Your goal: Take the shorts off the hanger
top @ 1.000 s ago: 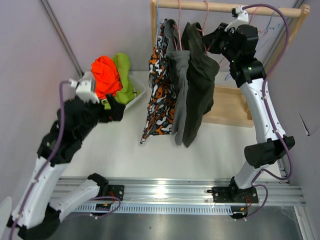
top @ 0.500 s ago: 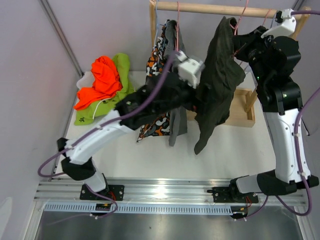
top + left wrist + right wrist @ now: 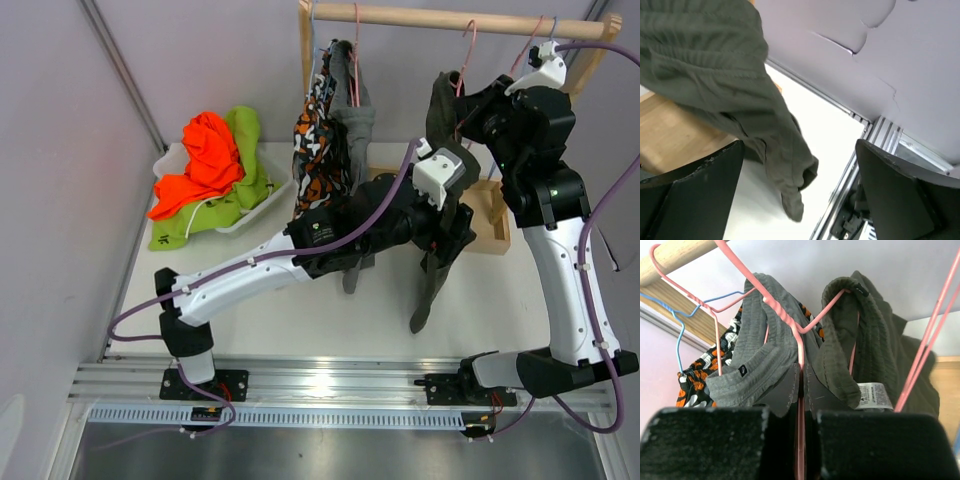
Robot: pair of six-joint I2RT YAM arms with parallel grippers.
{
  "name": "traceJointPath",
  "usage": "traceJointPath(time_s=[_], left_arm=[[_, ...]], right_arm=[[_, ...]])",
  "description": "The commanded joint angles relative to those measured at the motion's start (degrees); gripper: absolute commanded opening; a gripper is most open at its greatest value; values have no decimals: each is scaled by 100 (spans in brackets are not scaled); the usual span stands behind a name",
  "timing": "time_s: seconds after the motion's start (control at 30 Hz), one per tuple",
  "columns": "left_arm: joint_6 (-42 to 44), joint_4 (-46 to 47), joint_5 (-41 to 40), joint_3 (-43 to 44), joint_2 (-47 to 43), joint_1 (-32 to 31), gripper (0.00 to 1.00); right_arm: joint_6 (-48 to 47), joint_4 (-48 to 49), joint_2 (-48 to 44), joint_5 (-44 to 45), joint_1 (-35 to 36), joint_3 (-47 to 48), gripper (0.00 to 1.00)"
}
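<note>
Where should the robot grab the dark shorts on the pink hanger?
Probably the loose leg of the dark shorts, below the waistband, coming from the left arm's side. The waistband is draped over the pink hanger, which the right gripper pinches, while the leg hangs free before the left gripper's open fingers.

We saw a wooden rod (image 3: 420, 16) crossing the top, with its wooden base (image 3: 487, 225) on the white surface (image 3: 300, 320). A white tray (image 3: 262, 203) sat left, and a metal rail (image 3: 330, 383) ran along the near edge.

Nothing is legible. The white label (image 3: 874, 395) on the dark grey shorts (image 3: 885, 340) carries print too small to read. The black tag (image 3: 742, 371) on the lighter grey shorts (image 3: 765, 325) shows only a pale mark.
</note>
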Motion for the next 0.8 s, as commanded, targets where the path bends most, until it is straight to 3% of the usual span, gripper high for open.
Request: traceJointPath(time_s=[0.0, 0.23, 0.3, 0.33, 0.37, 0.4, 0.63, 0.77], left_arm=[[-37, 430, -114, -208, -48, -6, 93], [51, 501, -720, -543, 373, -6, 71], [-2, 465, -852, -595, 417, -6, 45], [-37, 518, -983, -674, 400, -15, 23], [-63, 553, -1071, -744, 357, -15, 10], [-81, 588, -1177, -980, 217, -41, 3], [-248, 1027, -2099, -2430, -968, -550, 0], [-625, 1256, -2592, -3677, -1576, -1409, 0]], right_arm=[[135, 652, -198, 20, 36, 196, 0], [162, 565, -128, 65, 27, 398, 0], [162, 538, -110, 73, 27, 433, 0], [144, 538, -101, 73, 27, 451, 0], [136, 538, -101, 91, 27, 451, 0], [135, 530, -101, 91, 27, 460, 0], [118, 486, 57, 82, -70, 653, 0], [118, 442, 189, 38, -184, 829, 0]])
